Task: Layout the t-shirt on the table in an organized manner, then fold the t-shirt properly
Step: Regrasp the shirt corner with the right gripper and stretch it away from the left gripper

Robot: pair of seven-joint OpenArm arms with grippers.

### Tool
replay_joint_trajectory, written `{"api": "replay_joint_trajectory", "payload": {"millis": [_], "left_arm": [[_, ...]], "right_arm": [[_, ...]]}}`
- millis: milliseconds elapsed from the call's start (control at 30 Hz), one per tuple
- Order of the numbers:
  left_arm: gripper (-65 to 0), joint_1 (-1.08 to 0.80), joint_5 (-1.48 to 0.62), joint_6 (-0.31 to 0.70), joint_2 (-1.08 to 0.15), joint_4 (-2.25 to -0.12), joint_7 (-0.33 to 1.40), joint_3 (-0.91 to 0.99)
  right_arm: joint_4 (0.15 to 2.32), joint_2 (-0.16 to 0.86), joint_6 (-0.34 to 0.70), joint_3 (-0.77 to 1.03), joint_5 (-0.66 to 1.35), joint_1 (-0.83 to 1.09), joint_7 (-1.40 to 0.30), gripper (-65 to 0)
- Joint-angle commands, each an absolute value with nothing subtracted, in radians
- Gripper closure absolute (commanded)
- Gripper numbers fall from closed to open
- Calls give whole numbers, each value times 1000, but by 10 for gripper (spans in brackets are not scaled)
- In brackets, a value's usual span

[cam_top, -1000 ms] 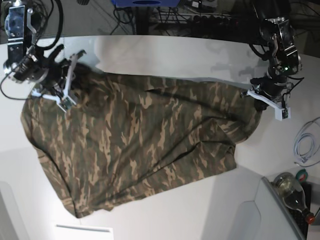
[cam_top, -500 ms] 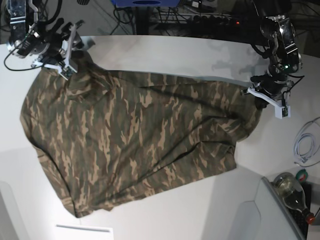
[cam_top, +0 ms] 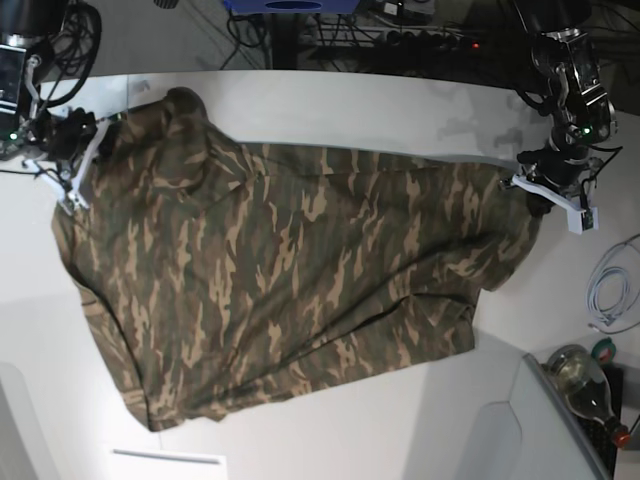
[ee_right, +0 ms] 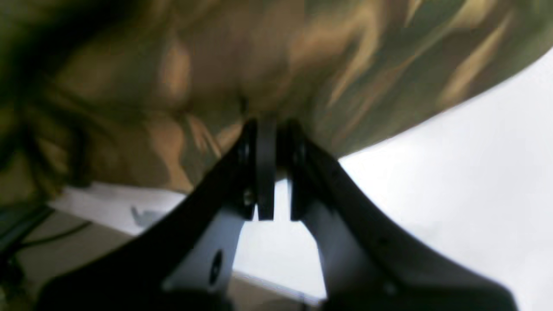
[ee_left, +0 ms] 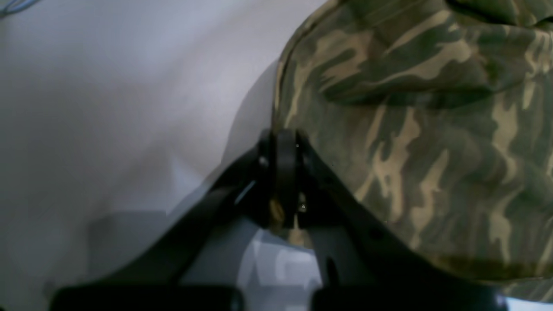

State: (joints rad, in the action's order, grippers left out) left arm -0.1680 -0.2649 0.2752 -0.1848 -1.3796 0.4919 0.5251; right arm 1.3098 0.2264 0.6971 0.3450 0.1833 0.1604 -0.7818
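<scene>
One t-shirt [cam_top: 290, 290] lies spread across the table [cam_top: 400, 110], still rumpled. Two grippers are engaged, one at each end, apparently to draw the cloth taut for layout. The left gripper [ee_left: 283, 172] is clamped on the shirt's edge; cloth shows between its jaws. The right gripper [ee_right: 270, 168] is likewise closed, pinching cloth at the opposite end
</scene>
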Motion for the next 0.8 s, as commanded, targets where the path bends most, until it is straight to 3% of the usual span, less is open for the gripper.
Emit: {"api": "replay_joint_trajectory", "payload": {"millis": [0,367,500,633,733,767], "left_arm": [[0,-162,-275,280,-196,-1400,473,526],[0,-120,-275,280,-191,-1359,473,519],[0,-125,-275,280,-177,-1345,473,519],[0,-157,-275,280,-159,-1376,473,519],[0,-179,-275,280,-159,-1405,473,519],[0,-182,-275,280,-160,-1414,473,519]], "right_arm": [[1283,239,698,348,170,134,-777,-51],[848,255,698,352,-203,-130,-483,-50],[796,274,698,360,-246,-209,-447,-50],[972,275,698,421,-245,-183,-509,-56],[1345,186,698,478,-243,-64,-636,-69],[1463,157,698,472,-243,-18,-674,-101]]}}
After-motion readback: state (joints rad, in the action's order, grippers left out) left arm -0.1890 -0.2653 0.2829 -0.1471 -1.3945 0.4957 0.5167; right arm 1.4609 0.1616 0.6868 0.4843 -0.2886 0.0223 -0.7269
